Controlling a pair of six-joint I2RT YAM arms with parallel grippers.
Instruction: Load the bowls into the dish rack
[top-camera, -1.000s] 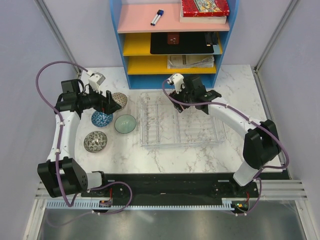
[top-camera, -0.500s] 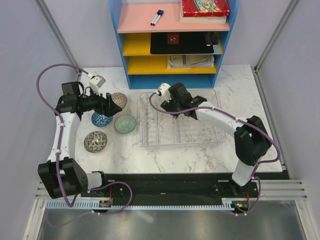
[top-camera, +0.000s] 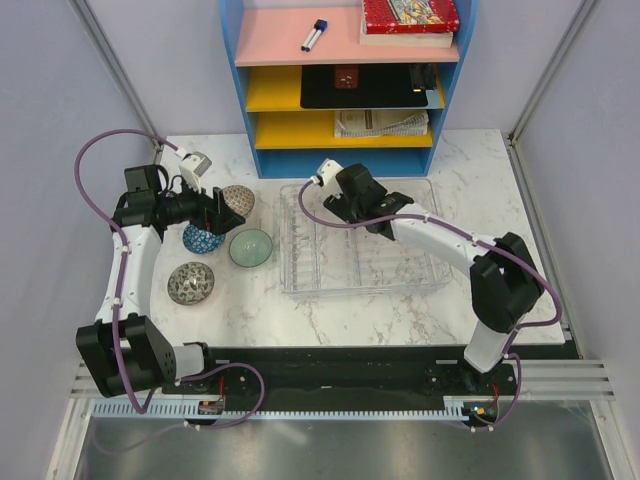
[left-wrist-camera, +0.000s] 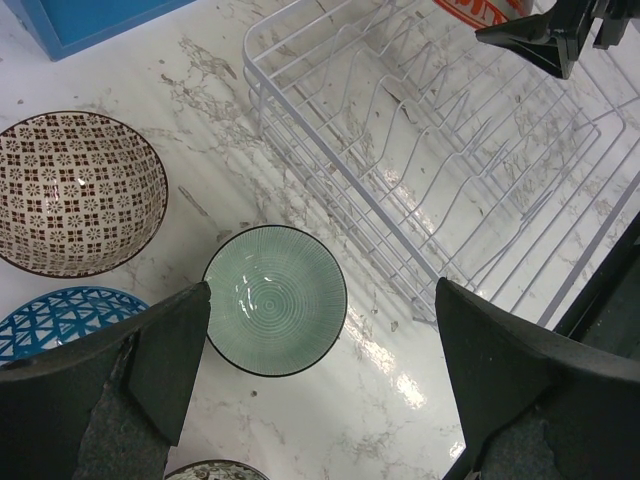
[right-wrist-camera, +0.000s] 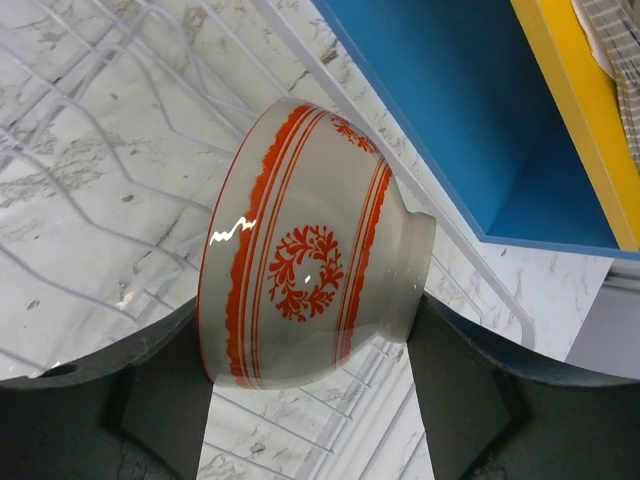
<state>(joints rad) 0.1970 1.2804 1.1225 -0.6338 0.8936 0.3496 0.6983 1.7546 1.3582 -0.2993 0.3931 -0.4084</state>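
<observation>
A white marble-look table (top-camera: 480, 170) stands between pale grey walls (top-camera: 60, 90). At its far edge there is a blue shelf unit (top-camera: 230, 90) (a pink board (top-camera: 280, 40) above, yellow boards (top-camera: 270, 90) below).

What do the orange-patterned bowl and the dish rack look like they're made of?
Orange bowl: glazed ceramic, likely; glossy highlights on a smooth pale wall with painted orange motifs.
Rack: thin pale ribs, marble showing through; clear plastic or coated wire, hard to tell.
</observation>
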